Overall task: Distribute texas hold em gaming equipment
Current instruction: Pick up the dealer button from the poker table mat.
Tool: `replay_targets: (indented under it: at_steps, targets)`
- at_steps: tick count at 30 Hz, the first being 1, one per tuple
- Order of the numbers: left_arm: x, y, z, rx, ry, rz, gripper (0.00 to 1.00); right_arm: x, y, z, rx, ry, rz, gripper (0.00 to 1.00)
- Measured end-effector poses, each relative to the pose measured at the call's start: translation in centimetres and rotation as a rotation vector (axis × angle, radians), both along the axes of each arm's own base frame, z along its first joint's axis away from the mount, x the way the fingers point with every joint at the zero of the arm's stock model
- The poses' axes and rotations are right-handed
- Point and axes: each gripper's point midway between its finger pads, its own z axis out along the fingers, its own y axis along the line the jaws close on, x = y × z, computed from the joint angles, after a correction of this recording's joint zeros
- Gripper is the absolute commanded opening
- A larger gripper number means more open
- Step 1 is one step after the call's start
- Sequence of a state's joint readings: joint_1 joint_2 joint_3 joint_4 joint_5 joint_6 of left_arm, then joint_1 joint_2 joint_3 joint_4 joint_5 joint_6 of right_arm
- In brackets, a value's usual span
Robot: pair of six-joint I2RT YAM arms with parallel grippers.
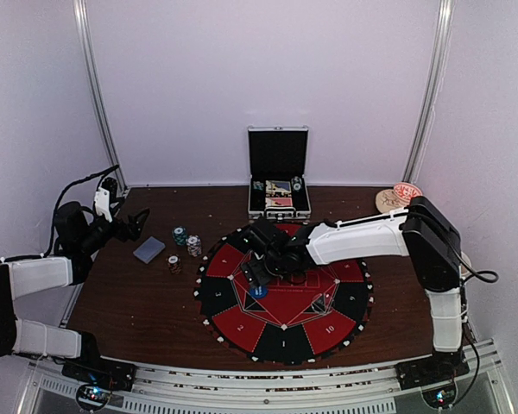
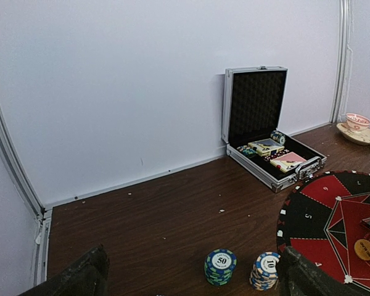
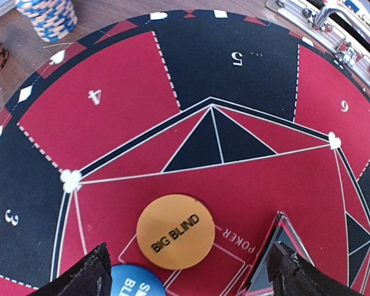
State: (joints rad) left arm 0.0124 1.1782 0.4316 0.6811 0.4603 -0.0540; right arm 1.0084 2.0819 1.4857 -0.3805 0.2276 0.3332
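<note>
Top view: my right jaws hang over the round red-and-black mat (image 1: 285, 297), left ones sit out by the card deck (image 1: 148, 250) on the wood surface (image 1: 138, 302). Left wrist: jaws wide open, teal stack (image 2: 220, 266) and white stack (image 2: 265, 270) of ridged chips just ahead. Right wrist: jaws open, flat orange disc (image 3: 176, 231) lying between the fingers (image 3: 80, 277), blue disc (image 3: 131, 283) right beside it.

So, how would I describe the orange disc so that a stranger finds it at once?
Start at the round red-and-black mat in the middle of the table. On its red centre field, two small discs lie side by side. Yours is the orange disc, lettered BIG BLIND in black; the blue disc beside it has white letters.
</note>
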Motion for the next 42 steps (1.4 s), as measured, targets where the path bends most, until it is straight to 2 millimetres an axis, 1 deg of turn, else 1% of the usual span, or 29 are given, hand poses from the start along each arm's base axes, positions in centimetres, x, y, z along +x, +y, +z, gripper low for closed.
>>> replay_targets:
  at_steps: [4,8,12,21,26,28,29,31,34,35,37,39,41,42]
  targets:
    - [0.0,0.0,0.0,0.0,0.0,0.0,0.98,0.8,-0.3,-0.9,0.012,0.024,-0.018,0.86]
    - [0.0,0.0,0.0,0.0,0.0,0.0,0.98,1.6,-0.1,-1.8,0.013,0.04,-0.025,0.85]
    - [0.0,0.0,0.0,0.0,-0.001,0.0,0.98,1.5,0.2,-2.4,0.013,0.054,-0.019,0.83]
    - [0.0,0.0,0.0,0.0,-0.001,0.0,0.98,1.1,0.6,-3.0,0.023,0.083,0.002,0.81]
    - [0.0,0.0,0.0,0.0,-0.002,0.0,0.98,1.0,0.6,-2.9,0.026,0.086,0.006,0.86]
    - [0.0,0.0,0.0,0.0,-0.002,0.0,0.98,0.8,0.4,-2.6,0.032,0.082,0.005,0.87]
    - [0.0,0.0,0.1,0.0,-0.003,0.0,0.98,0.5,-0.1,-2.3,0.032,0.082,0.004,0.88]
    - [0.0,0.0,0.0,0.0,-0.002,0.0,0.98,-0.3,-1.3,-0.9,0.04,0.074,0.001,0.9]
    - [0.0,0.0,0.1,0.0,-0.003,0.0,0.98,-1.6,-3.6,2.1,0.073,0.043,-0.011,0.94]
    - [0.0,0.0,0.1,0.0,-0.003,0.0,0.98,-2.1,-4.7,3.4,0.092,0.027,-0.022,0.94]
    - [0.0,0.0,0.1,0.0,-0.003,0.0,0.98,-2.9,-6.2,4.9,0.116,0.004,-0.036,0.96]
    - [0.0,0.0,0.1,0.0,-0.003,0.0,0.98,-3.8,-7.7,5.0,0.12,0.0,-0.047,0.97]
    - [0.0,0.0,0.1,0.0,-0.003,0.0,0.98,-4.8,-9.2,3.8,0.099,0.021,-0.058,0.97]
    - [0.0,0.0,0.1,0.0,-0.003,0.0,0.98,-5.4,-10.1,2.7,0.079,0.039,-0.064,0.97]
